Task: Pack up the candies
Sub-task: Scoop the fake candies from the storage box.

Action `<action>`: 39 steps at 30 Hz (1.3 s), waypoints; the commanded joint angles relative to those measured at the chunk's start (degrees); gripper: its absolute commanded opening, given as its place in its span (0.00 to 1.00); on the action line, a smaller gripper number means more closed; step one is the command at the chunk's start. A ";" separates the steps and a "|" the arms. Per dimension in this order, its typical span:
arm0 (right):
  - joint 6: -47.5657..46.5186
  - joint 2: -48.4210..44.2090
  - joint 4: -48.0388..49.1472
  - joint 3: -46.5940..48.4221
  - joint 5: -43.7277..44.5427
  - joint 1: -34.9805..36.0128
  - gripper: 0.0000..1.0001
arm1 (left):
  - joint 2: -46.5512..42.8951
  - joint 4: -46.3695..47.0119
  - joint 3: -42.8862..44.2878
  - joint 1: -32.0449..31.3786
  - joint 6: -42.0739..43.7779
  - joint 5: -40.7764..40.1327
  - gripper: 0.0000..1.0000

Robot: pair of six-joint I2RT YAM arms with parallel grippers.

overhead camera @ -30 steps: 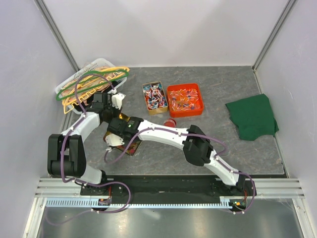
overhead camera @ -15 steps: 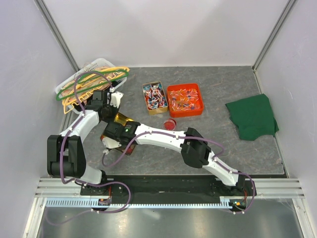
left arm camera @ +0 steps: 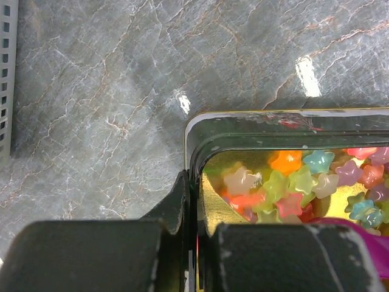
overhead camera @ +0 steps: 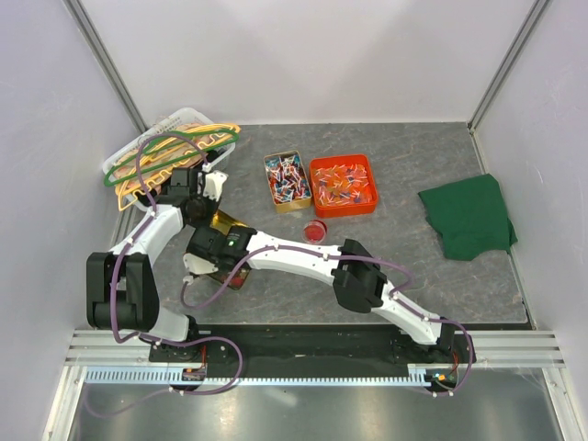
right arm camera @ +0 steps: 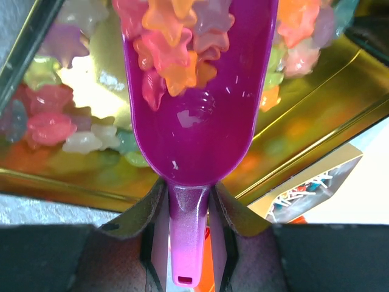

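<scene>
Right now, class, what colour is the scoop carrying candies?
Magenta-purple; the scoop shows best in the right wrist view.

White walls; grey marbled tabletop.

**White links, black joints, purple wiring**

The left arm and the right arm share one build: smooth, curved white links joined by boxy black motor housings. Thin purple cables loop loosely along each arm, fixed here and there with small white clips. Seen close, the fingers are matte black blocks with pale, scuffed edges.
</scene>
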 commanded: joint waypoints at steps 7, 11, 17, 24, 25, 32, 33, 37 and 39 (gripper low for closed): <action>5.59 2.01 8.62 0.47 -4.01 2.79 0.00 | -2.54 4.85 0.71 -0.49 -7.46 7.17 0.02; 7.43 -0.63 9.51 -2.61 -7.44 2.00 0.00 | -2.54 4.94 0.54 -0.49 -7.46 6.91 0.02; 10.25 -4.06 7.14 -4.64 -15.42 -1.77 0.00 | -2.27 5.38 0.19 -0.49 -7.46 6.99 0.02; 11.92 -7.04 4.49 -5.87 -21.67 -6.26 0.00 | -1.92 5.91 0.10 -0.49 -7.37 6.91 0.02; 12.10 -7.23 4.58 -6.56 -21.94 -6.61 0.00 | -1.92 5.91 0.10 -0.49 -7.28 6.91 0.02; 13.94 -9.42 7.57 -11.31 -23.26 -8.55 0.00 | -2.27 6.26 -0.25 -0.40 -7.28 6.64 0.02; 14.12 -10.56 8.27 -12.88 -23.09 -8.73 0.00 | -2.27 6.35 -0.34 -0.40 -7.11 6.64 0.02; 14.65 -13.11 11.70 -16.59 -21.69 -9.60 0.00 | -2.10 6.43 -0.43 -0.31 -7.19 6.73 0.02; 14.82 -13.90 12.14 -17.64 -21.59 -9.78 0.00 | -2.01 6.52 -0.34 -0.40 -7.19 6.73 0.02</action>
